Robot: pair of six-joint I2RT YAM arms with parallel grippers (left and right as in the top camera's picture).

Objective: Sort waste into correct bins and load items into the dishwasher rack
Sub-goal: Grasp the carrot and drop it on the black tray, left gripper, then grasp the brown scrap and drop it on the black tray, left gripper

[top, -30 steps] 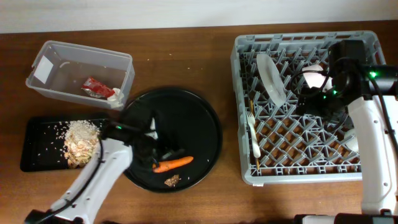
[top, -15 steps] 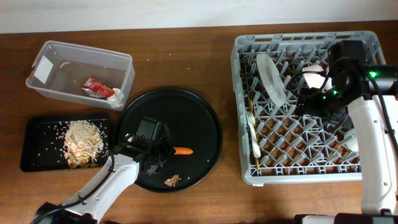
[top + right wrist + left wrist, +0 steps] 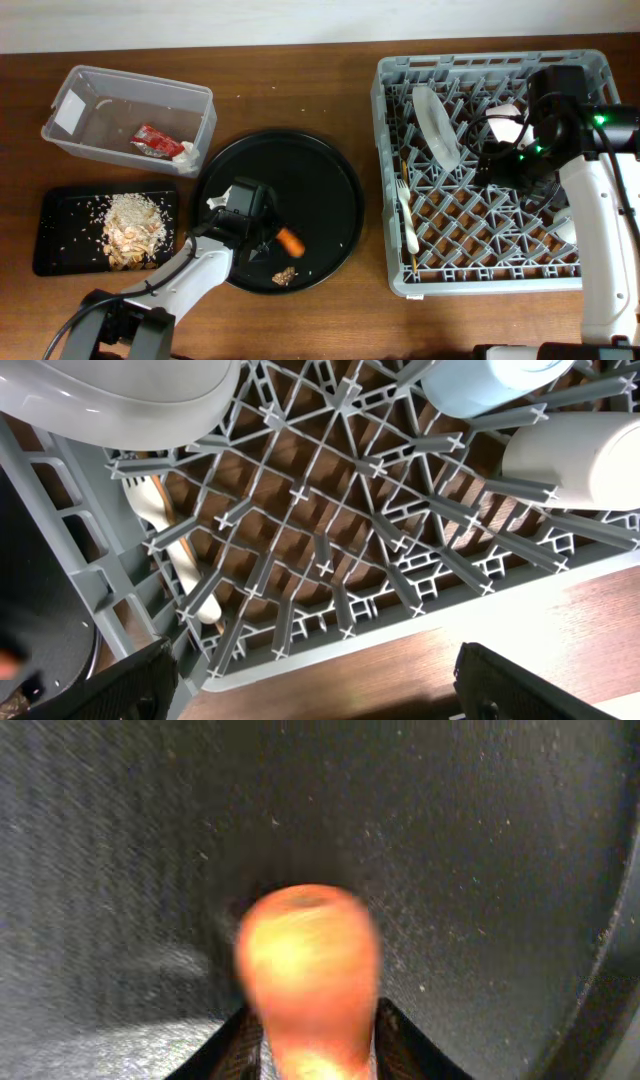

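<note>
1. Orange carrot (image 3: 291, 241) is the piece in hand. The left gripper (image 3: 271, 240) has its jaws clamped on it, low over the large round black tray (image 3: 320, 170).
2. Sorted already, by the look of it: the red sauce packet (image 3: 157, 140) and crumpled white napkin (image 3: 186, 153) lie in the clear plastic rectangular tub (image 3: 95, 80), and the pale rice-like food scraps (image 3: 130, 228) are heaped in the shallow black rectangular tray (image 3: 60, 235).
3. The large square grey plastic rack (image 3: 480, 280) holds the white round plate (image 3: 437, 125) on edge between pegs, the white plastic fork (image 3: 407, 222) beside the thin wooden chopsticks (image 3: 399, 170), plus the small light-blue cup (image 3: 490, 380) and white cup (image 3: 585, 455).
4. Left to do, I judge — the carrot into the shallow tray with the scraps, then the small brown crumbly piece (image 3: 283, 275), lying near the round tray's front rim.
5. The right gripper (image 3: 335, 685) hangs over the rack, jaws wide apart and empty.
6. Leftward, the round tray's raised rim and the shallow tray's wall cross the path — the two trays sit just beside each other, with the tub close behind.
</note>
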